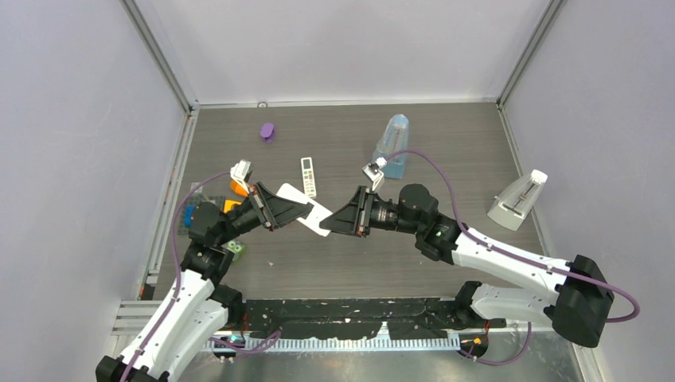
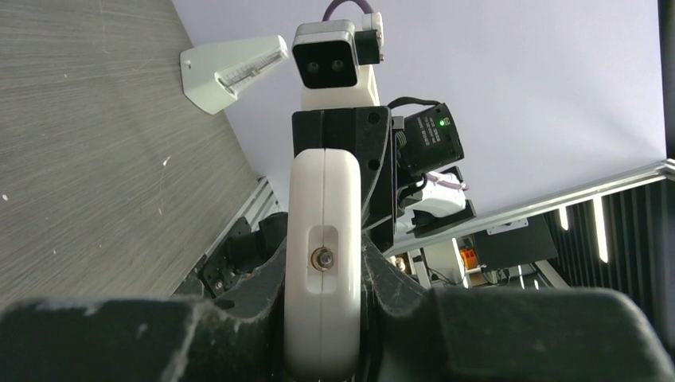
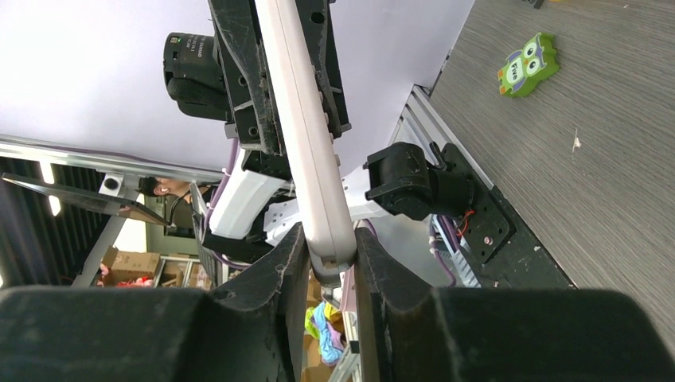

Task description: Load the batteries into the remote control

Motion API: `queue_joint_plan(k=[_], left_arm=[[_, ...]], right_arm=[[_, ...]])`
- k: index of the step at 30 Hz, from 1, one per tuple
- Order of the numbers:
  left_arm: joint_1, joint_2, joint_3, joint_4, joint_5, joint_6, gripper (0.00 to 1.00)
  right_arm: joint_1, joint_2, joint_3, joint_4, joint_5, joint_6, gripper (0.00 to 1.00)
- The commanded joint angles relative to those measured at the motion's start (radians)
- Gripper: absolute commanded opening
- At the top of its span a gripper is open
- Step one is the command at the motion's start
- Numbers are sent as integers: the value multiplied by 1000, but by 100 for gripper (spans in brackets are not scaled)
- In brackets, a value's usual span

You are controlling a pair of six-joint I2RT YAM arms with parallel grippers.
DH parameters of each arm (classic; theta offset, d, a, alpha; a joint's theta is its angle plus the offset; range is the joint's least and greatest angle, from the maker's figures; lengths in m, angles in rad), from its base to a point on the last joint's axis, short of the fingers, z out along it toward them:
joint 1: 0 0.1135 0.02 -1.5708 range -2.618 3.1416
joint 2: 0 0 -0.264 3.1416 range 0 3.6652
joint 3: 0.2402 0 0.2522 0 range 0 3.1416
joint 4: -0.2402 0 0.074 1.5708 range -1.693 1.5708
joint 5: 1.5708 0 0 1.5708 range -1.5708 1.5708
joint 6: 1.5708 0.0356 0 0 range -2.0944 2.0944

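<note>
A white remote control (image 1: 317,215) hangs in the air over the middle of the table, held by the left gripper near its middle and the right gripper at its right end. My left gripper (image 1: 301,209) is shut on it near the middle. In the left wrist view the remote (image 2: 322,207) stands on edge between the black fingers, and its end face has a small metal stud in a recess. My right gripper (image 3: 326,243) is shut on the other end, where the remote (image 3: 306,159) runs up and away from the fingers. I see no batteries in any view.
A second, smaller white remote (image 1: 308,177) lies on the table behind the grippers. A small purple object (image 1: 267,131) sits at the back left and a clear blue container (image 1: 392,143) at the back. A white wedge-shaped stand (image 1: 517,199) is at the right, and a green owl toy (image 3: 525,65) lies by the left arm.
</note>
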Motion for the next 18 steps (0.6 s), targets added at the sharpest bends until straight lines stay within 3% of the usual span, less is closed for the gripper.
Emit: queue_joint_plan(k=[1, 11, 18], left_arm=[[-64, -25, 60, 193, 91, -91, 0], [-76, -39, 31, 194, 88, -93, 0], [-79, -35, 25, 194, 91, -49, 0]], right_arm=[[17, 81, -6, -17, 142, -8, 16], [42, 152, 17, 39, 264, 43, 22], [43, 133, -15, 42, 376, 124, 38]])
